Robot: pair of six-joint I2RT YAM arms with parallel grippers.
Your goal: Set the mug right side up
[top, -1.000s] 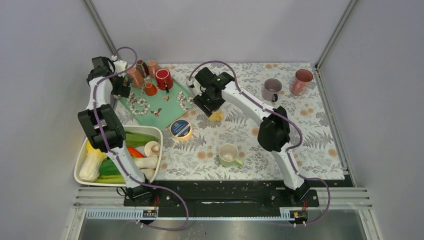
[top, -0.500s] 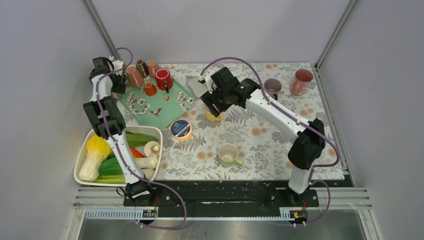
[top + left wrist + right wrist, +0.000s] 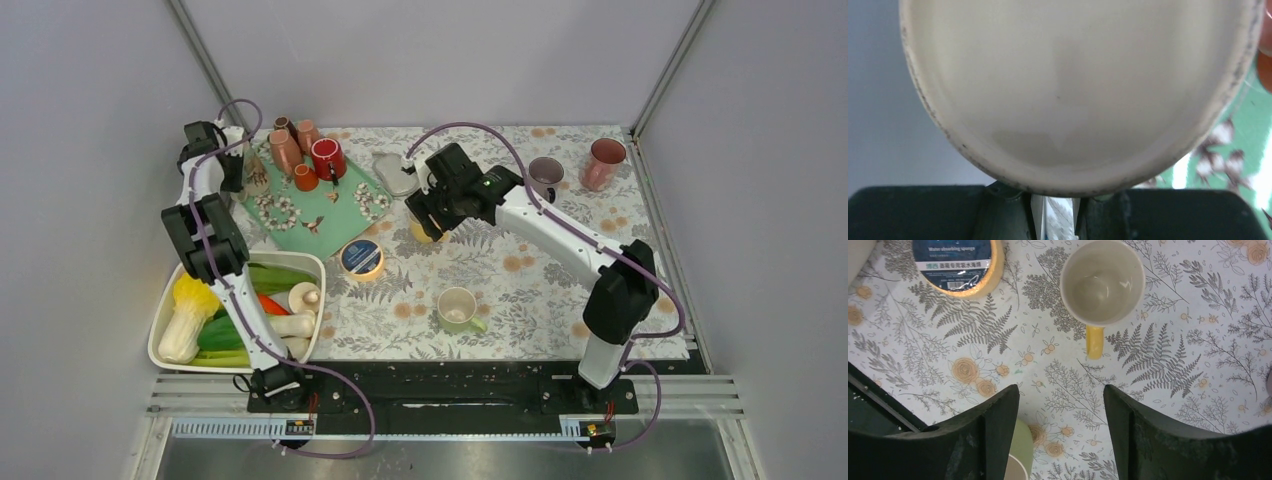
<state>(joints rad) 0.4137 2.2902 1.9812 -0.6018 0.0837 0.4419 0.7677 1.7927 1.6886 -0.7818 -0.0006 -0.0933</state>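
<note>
**Blue label reads "Water-absorbing sponge"**

It sits on a round yellow sponge (image 3: 955,265). On the left gripper (image 3: 1055,205) the jaws stand narrow under the cream speckled-rim mug (image 3: 1073,90), which stands base toward the camera beside the green mat (image 3: 1243,150). Whether they grip it cannot be told. On the right gripper (image 3: 1060,395) the jaws are spread and empty above the fern-print bench (image 3: 1158,365).

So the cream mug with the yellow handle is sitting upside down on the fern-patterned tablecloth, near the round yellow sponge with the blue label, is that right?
Not quite: the cream mug with the yellow handle stands mouth up, its empty inside showing in the right wrist view. The rest holds: it sits on the fern-patterned tablecloth, near the round yellow sponge with the blue label.
</note>
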